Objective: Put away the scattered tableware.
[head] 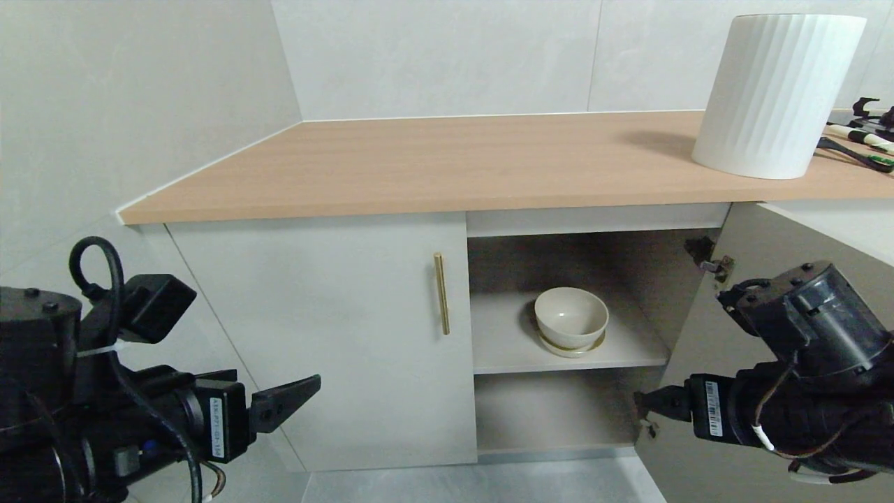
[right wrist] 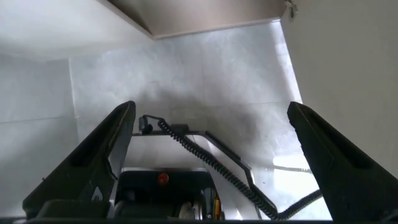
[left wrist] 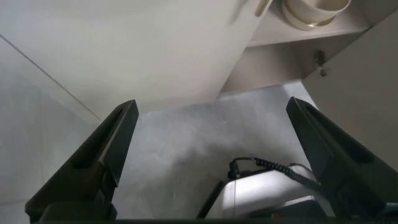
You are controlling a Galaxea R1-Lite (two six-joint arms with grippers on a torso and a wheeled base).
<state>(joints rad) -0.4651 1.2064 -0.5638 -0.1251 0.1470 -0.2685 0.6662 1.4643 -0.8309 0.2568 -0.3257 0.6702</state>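
**Inside cabinet: bowl stowed, both grippers empty**

On the middle shelf (head: 503, 342), at 4 o'clock from head-view centre, bowl (head: 571, 316) sits upright on plate (head: 573, 347). Stacked there, they look put away. Right door (head: 698, 335) stands open, probably for access, and closing it is likely what's left. Left door (head: 314, 335) is shut, handle (head: 441, 293) on its 3 o'clock edge.

Desk (head: 419, 161) carries a white ribbed cylinder (head: 779, 94) at 2 o'clock, with small tools (head: 862, 136) beyond it at 3 o'clock. Can't tell if any are tableware.

Left gripper (left wrist: 211, 143) is low at 8 o'clock over floor (head: 475, 485), jaws wide apart, holding nothing. Right gripper (right wrist: 211, 143) is low at 4 o'clock, just beside the open door's edge, jaws also wide apart and empty. Can't tell if it touches the door.
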